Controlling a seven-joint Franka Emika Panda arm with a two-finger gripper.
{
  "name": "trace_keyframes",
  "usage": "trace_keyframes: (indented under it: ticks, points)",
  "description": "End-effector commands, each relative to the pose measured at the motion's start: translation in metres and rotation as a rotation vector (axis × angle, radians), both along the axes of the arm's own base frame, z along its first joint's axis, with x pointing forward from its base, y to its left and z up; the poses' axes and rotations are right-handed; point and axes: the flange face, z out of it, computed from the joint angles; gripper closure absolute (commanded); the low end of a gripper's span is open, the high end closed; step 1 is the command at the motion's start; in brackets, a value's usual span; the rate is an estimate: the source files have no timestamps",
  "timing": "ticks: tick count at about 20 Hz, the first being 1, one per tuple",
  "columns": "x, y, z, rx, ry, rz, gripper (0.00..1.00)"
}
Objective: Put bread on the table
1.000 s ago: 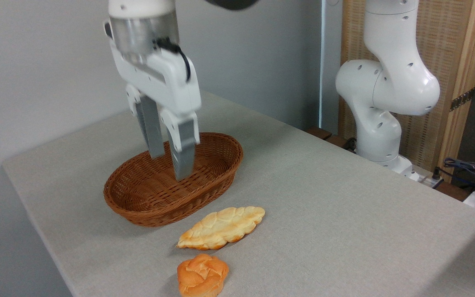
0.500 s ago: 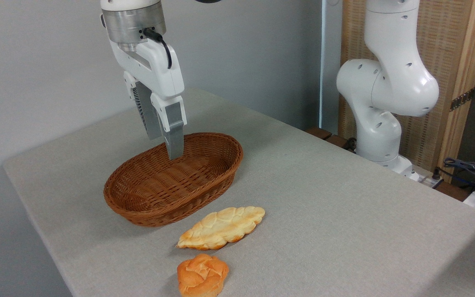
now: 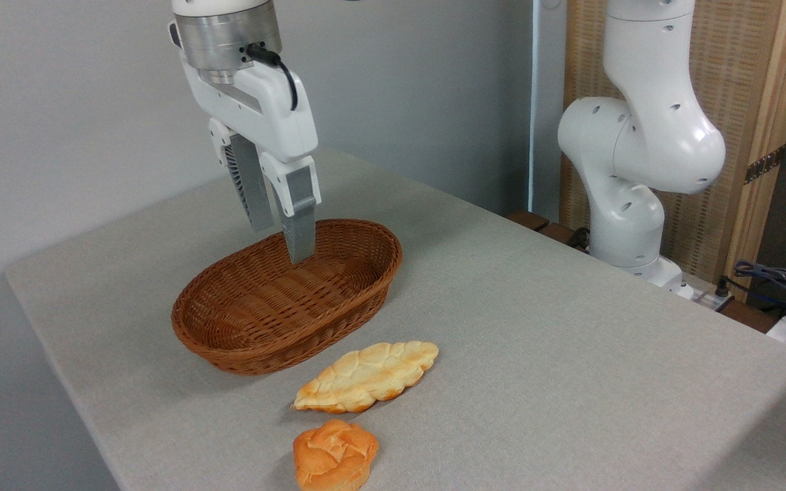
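Observation:
The bread [image 3: 335, 455], a small round orange-brown bun with a knotted top, lies on the table [image 3: 557, 354] at the front edge of the picture. My gripper [image 3: 282, 243] hangs far from it, above the brown wicker basket [image 3: 284, 300], fingers pointing down. The fingers stand wide apart with nothing between them. One fingertip [image 3: 301, 252] overlaps the basket's inside in the picture; I cannot tell if it touches.
A flat pale golden braided loaf [image 3: 367, 376] lies on the cloth between basket and bun. The basket holds nothing. The arm's white base [image 3: 638, 170] stands at the back right, with cables [image 3: 775, 283] beside it. The tabletop ends in view at left and back.
The gripper drew back level above the basket, then shifted slightly to the right. Bun, loaf and basket have not moved.

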Motion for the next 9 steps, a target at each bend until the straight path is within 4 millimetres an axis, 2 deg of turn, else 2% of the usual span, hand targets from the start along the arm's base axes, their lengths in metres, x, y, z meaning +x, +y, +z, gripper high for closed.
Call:
trace_keyframes:
  ticks: [1, 9]
  points:
    - [-0.0085, 0.0073, 0.0062, -0.003, 0.009, 0.022, 0.00]
    - [-0.0115, 0.0095, 0.0056, 0.003, 0.036, 0.020, 0.00]
